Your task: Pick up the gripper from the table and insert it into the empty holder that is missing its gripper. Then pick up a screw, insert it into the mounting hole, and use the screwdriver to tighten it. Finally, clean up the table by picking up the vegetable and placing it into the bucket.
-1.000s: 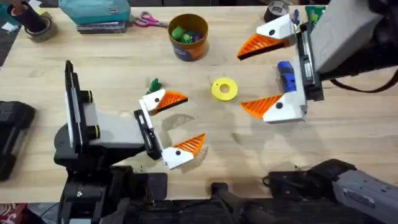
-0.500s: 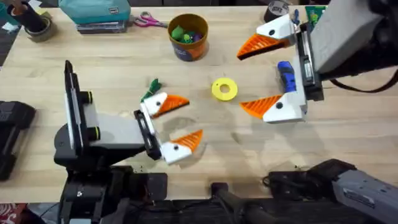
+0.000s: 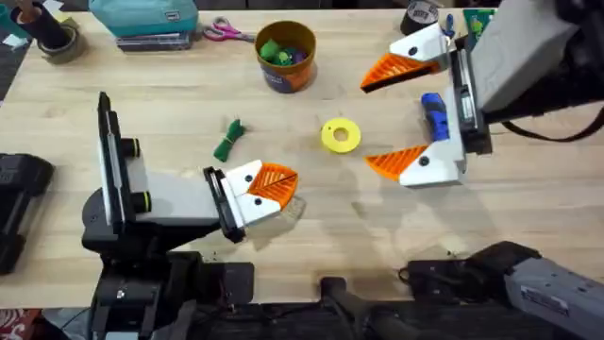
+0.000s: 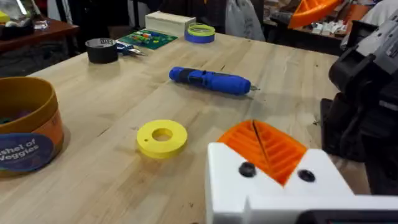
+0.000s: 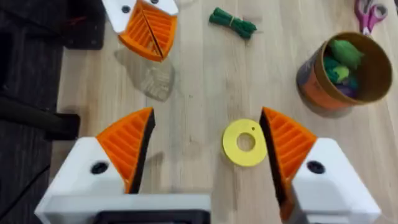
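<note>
The vegetable (image 3: 229, 140), a small dark-green leafy piece, lies on the table (image 3: 528, 203) just beyond my left gripper (image 3: 272, 184). That gripper is shut with its orange fingers pressed together and nothing between them (image 4: 264, 144). My right gripper (image 3: 366, 121) hovers open to the right of the yellow ring (image 3: 340, 135), its fingers (image 5: 132, 144) wide apart and empty. The blue screwdriver (image 4: 211, 80) lies on the wood, partly under the right arm (image 3: 433, 113). The orange bucket (image 3: 285, 55) stands at the back with toy vegetables inside (image 5: 348, 68). The loose gripper, the empty holder and the screw are out of view.
A teal box (image 3: 143, 19) and scissors (image 3: 224, 31) sit along the back edge, with a tape roll (image 3: 57, 40) at the back left. A black tape roll (image 4: 101, 50), a green card (image 4: 148, 38) and a blue-and-yellow tape roll (image 4: 199, 32) lie at the back right.
My left gripper has shut, its two orange fingers coming together on nothing, a little nearer than the vegetable. The right arm has not moved.
</note>
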Robot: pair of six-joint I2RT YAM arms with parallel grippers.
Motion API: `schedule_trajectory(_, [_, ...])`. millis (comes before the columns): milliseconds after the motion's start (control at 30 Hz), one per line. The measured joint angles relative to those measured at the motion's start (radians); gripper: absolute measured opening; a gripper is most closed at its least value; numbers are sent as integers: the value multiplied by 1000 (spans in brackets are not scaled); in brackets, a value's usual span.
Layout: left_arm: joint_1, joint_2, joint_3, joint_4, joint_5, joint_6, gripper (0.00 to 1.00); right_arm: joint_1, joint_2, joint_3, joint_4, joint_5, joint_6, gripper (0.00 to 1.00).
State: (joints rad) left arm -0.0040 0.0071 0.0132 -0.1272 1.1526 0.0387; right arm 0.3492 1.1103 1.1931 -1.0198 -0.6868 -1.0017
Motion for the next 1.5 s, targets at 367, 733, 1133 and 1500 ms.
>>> schedule_trajectory(367, [0,0,0,0,0,0,11,-3,4,128,-103,539,628,996])
schedule_trajectory(733, [0,0,0,0,0,0,11,-64,4,216,-241,746,910,996])
schedule_trajectory(1133, [0,0,0,0,0,0,10,-138,18,216,-268,771,977,996])
schedule_trajectory(1500, [0,0,0,0,0,0,10,-297,232,216,-244,821,1013,996])
